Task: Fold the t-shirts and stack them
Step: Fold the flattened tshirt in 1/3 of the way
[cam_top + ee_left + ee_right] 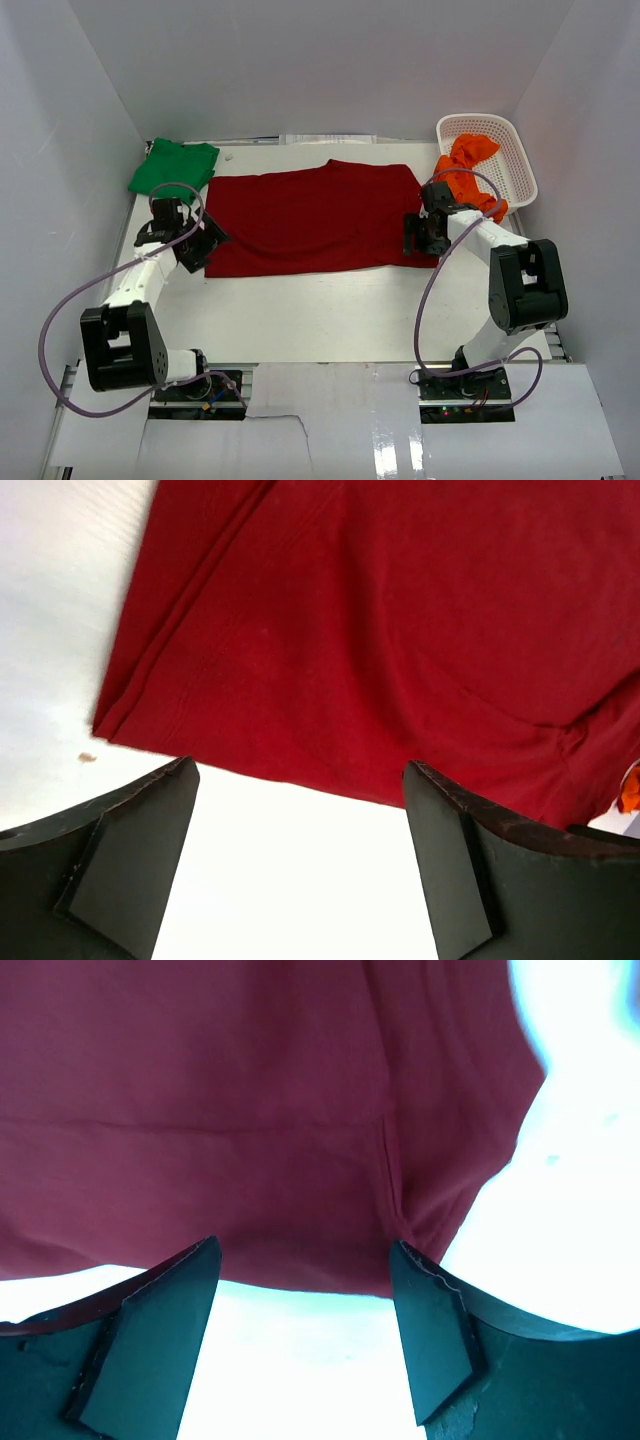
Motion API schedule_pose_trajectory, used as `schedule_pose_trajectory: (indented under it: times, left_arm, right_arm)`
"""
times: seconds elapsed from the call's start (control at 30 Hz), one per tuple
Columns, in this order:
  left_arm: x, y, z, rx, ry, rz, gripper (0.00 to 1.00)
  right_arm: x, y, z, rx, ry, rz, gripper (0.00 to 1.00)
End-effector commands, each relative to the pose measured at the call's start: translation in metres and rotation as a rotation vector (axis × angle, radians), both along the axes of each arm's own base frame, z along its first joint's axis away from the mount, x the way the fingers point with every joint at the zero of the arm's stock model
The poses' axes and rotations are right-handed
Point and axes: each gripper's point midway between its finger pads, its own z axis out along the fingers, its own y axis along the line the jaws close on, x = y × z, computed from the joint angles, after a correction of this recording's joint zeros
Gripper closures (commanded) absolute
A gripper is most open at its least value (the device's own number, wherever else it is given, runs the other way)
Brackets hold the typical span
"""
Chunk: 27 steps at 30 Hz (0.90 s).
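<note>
left gripper [300, 782], wrist view: both dark fingers [130, 860] stand wide apart, with nothing between them but bare white table [320, 310]. the near hem of the dark red t-shirt [315, 215] lies just past the fingertips. one tip overlaps the cloth edge in that view, and contact cannot be confirmed. a corner of the shirt with a doubled hem line shows toward the upper left.

right gripper [305, 1260], wrist view: jaws likewise spread and empty. the red cloth edge runs across just beyond the tips, with a seam and a fold toward the right side of that view.

overhead view: the dark red t-shirt is spread flat across the middle of the table, its long side running left to right. the left gripper sits at its near left corner and the right gripper at its near right edge, the left one raised above the table and the right one low at the cloth.

bright green t-shirt [175, 167]: folded in a compact packet at the far left corner of the table, just beside the red shirt's far left corner. whether the two touch cannot be told.

orange t-shirt [468, 165]: crumpled, draped over the near left rim of the white lattice basket [515, 140], partly inside and partly hanging out, close to the right arm's wrist. the basket stands at the far right corner of the table.
</note>
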Motion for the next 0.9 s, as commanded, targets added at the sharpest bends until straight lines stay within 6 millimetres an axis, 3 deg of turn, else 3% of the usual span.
schedule_pose_trajectory:
  times: [0.0, 0.3, 0.47, 0.6, 0.7, 0.83, 0.87]
  left_arm:
    - [0.002, -0.018, -0.022, -0.088, 0.024, -0.056, 0.07]
    - [0.017, -0.038, -0.052, -0.179, 0.003, -0.095, 0.08]
    - [0.013, -0.04, -0.074, -0.166, 0.065, -0.095, 0.08]
    - [-0.006, -0.029, -0.089, -0.105, 0.155, -0.06, 0.07]
    - [-0.033, -0.012, -0.096, -0.015, 0.259, -0.011, 0.07]
    - [-0.062, 0.014, -0.073, 0.129, 0.335, 0.065, 0.06]
    - [-0.061, 0.022, -0.065, 0.163, 0.333, 0.09, 0.06]
  right_arm:
    - [-0.006, -0.002, -0.013, -0.025, 0.014, -0.027, 0.25]
    - [-0.024, -0.007, -0.041, -0.083, 0.089, -0.031, 0.38]
    - [-0.034, -0.011, -0.043, -0.125, 0.114, -0.031, 0.36]
    - [-0.048, -0.023, -0.04, -0.203, 0.152, -0.054, 0.26]
    - [-0.066, -0.033, -0.037, -0.249, 0.201, -0.07, 0.24]
    - [-0.094, -0.047, -0.043, -0.319, 0.306, -0.108, 0.2]
    - [-0.101, -0.051, -0.046, -0.341, 0.339, -0.116, 0.19]
